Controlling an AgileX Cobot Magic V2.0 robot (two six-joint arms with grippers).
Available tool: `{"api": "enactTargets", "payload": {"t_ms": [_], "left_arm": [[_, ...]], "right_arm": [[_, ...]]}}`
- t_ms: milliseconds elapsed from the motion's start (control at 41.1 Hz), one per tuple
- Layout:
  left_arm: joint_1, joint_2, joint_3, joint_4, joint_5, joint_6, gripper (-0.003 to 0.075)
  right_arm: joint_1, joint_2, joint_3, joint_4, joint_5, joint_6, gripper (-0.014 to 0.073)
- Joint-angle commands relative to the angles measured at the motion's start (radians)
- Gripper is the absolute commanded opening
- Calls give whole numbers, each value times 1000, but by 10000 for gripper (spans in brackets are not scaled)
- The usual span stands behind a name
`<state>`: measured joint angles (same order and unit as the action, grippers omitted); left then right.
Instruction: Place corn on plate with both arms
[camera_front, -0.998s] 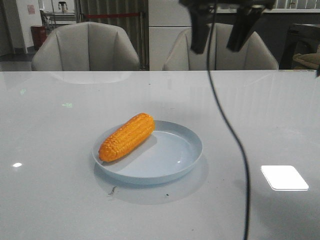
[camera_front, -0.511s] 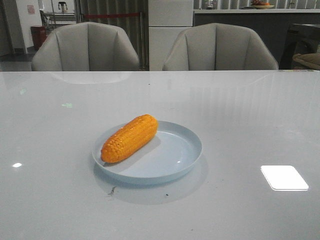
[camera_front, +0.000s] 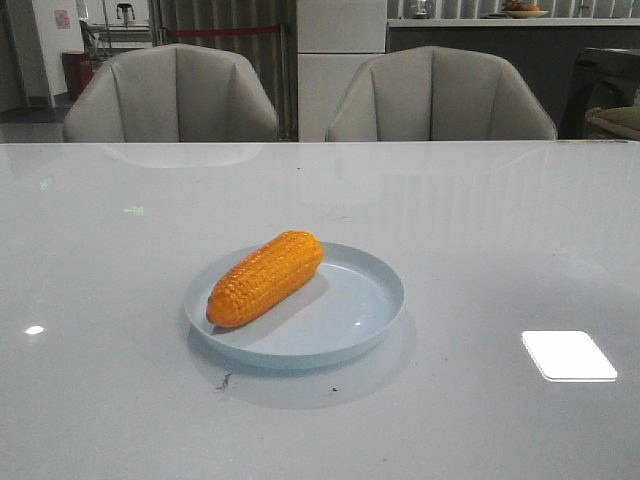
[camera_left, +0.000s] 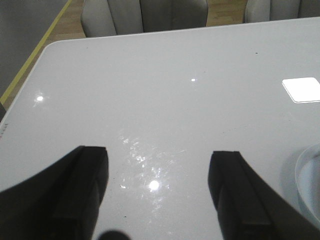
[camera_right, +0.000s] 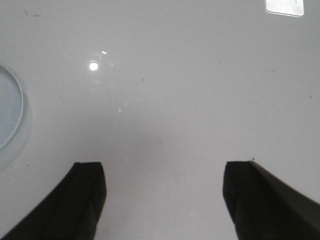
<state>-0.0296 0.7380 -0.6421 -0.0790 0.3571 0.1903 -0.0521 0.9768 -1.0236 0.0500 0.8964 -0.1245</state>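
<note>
The orange-yellow corn (camera_front: 265, 278) lies on the left part of the pale-blue plate (camera_front: 362, 312) in the front view, its near end just inside the plate's left rim. Neither arm shows in the front view. In the left wrist view my left gripper (camera_left: 160, 170) is open and empty over bare table, with a sliver of the plate's rim (camera_left: 306, 175) at the edge. In the right wrist view my right gripper (camera_right: 164, 182) is open and empty over bare table, with the plate's rim (camera_right: 15, 117) at the edge. The corn is out of both wrist views.
Two grey chairs (camera_front: 172, 95) stand behind the table's far edge. A bright light reflection (camera_front: 568, 355) lies on the glossy white table (camera_front: 500, 230) right of the plate. The table's rounded corner (camera_left: 55, 45) and a yellow floor line show in the left wrist view.
The right gripper and its cable have left the front view, upward. The corn has rolled slightly to the right, further onto the plate.
</note>
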Motion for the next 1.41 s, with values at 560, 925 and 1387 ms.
{"api": "enactTargets", "payload": {"t_ms": [560, 925, 1387], "left_arm": [[-7, -1, -30, -2, -88, -6, 488], [-7, -1, -30, -2, -88, -6, 484], [-7, -1, -30, -2, -88, -6, 92]], "right_arm": [[-3, -294, 303, 9, -110, -1, 591], [-3, -294, 303, 9, -109, -1, 591], [-3, -294, 303, 9, -109, -1, 591]]}}
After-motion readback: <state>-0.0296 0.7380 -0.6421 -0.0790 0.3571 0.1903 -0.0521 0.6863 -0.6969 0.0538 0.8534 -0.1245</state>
